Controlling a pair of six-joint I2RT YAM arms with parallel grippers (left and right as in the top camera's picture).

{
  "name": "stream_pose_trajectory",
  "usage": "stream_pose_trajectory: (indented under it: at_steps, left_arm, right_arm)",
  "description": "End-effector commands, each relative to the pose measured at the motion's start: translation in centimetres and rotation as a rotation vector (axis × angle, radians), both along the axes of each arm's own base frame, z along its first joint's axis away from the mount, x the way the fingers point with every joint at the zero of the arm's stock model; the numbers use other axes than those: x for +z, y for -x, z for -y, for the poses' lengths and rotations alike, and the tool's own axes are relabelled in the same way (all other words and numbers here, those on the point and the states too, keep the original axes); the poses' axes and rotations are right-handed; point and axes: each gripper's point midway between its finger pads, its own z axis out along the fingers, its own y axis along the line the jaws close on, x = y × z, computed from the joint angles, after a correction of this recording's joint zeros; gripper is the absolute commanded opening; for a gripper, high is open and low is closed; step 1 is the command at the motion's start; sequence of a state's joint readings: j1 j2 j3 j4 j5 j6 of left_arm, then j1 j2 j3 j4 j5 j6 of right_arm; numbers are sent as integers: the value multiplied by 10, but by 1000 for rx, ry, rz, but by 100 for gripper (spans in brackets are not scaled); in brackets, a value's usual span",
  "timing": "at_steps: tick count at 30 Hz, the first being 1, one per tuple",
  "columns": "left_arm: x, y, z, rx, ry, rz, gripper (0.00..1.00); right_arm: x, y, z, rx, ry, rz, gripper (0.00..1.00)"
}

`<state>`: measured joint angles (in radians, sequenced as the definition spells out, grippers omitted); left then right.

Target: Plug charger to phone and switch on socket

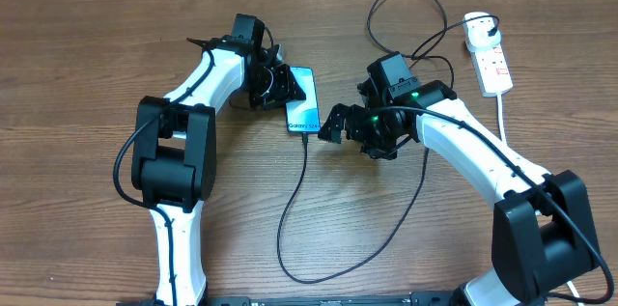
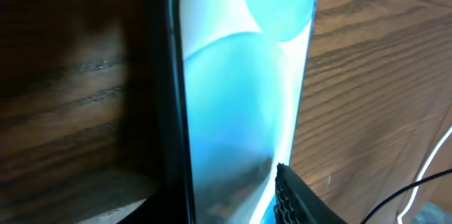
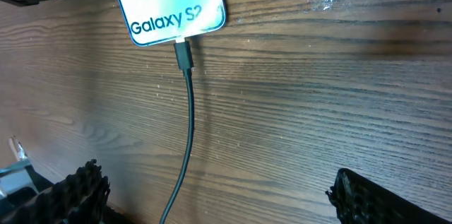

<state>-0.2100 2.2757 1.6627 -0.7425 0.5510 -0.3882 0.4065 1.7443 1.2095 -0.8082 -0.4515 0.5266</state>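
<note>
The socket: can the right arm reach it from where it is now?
Probably yes. The right gripper is open and empty, the socket lies on that arm's side, and only the charger, a thin cable, loops between them.

phone (image 1: 302,100): flat on desk (image 1: 97,36), charger (image 1: 306,152) plugged in
left pincer (image 1: 278,86): at phone's left edge
socket (image 1: 491,60): far right

White arm links (image 1: 208,79), black joints (image 1: 174,147) and cables (image 1: 118,171); right pincer (image 3: 215,189) fingers (image 3: 367,196) ribbed black; green wrist light (image 1: 415,96).
</note>
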Motion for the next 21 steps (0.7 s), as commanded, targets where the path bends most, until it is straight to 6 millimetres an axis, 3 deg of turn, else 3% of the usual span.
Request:
stream_pose_trajectory:
  at_steps: [1,21]
  left_arm:
    - [-24,1,-22,36,-136,-16,35]
    - [-22,2,-33,89,-202,-37,34]
  right_arm:
    - [9,-3,1,2,-4,31,100]
    - [8,-2,2,2,0,23,100]
